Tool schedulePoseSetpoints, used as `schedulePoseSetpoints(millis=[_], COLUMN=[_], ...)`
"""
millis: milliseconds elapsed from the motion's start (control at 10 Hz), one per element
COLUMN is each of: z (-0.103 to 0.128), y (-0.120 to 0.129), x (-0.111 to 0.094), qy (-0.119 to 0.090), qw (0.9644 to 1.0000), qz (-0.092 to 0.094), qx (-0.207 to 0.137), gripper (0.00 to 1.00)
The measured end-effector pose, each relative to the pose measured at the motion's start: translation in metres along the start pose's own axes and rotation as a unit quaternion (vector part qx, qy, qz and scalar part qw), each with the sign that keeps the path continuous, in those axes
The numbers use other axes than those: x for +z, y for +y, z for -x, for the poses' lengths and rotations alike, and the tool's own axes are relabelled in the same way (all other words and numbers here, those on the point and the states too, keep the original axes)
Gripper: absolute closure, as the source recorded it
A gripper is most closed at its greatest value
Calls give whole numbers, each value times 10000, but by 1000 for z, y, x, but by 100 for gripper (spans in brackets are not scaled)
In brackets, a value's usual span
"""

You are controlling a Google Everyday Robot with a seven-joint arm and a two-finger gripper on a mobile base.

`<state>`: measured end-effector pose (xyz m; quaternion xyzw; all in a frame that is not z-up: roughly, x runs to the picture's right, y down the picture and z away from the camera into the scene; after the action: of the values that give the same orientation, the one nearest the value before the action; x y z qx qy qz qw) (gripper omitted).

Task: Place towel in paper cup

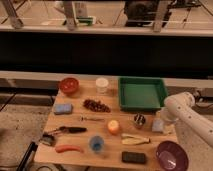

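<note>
The towel (157, 126) is a small pale grey-blue square lying near the table's right edge, right of a small metal cup (139, 120). The paper cup (102, 84) is whitish and stands upright at the back of the table, between the red bowl (69, 85) and the green tray (142, 93). My white arm reaches in from the right. My gripper (162, 119) is at the towel, just above or on it, and partly hides it. The cup is far to its left.
On the wooden table (75, 160) are a blue pad (62, 108), grapes (96, 105), an orange (114, 127), a banana (135, 140), a blue cup (96, 144), a carrot (69, 148), a brush (65, 131), a black block (134, 157) and a purple bowl (171, 155).
</note>
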<state>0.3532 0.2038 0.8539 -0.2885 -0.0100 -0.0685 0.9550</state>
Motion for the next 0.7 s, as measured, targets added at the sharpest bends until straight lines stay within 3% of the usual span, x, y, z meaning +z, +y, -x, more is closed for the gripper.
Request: schedulePoseSetpoints(millis=[500, 700], z=[3, 5], y=[1, 9], x=[-5, -23], qy=[0, 65], qw=[9999, 9997], qz=[-82, -180], qx=[-122, -157], gripper=[94, 98])
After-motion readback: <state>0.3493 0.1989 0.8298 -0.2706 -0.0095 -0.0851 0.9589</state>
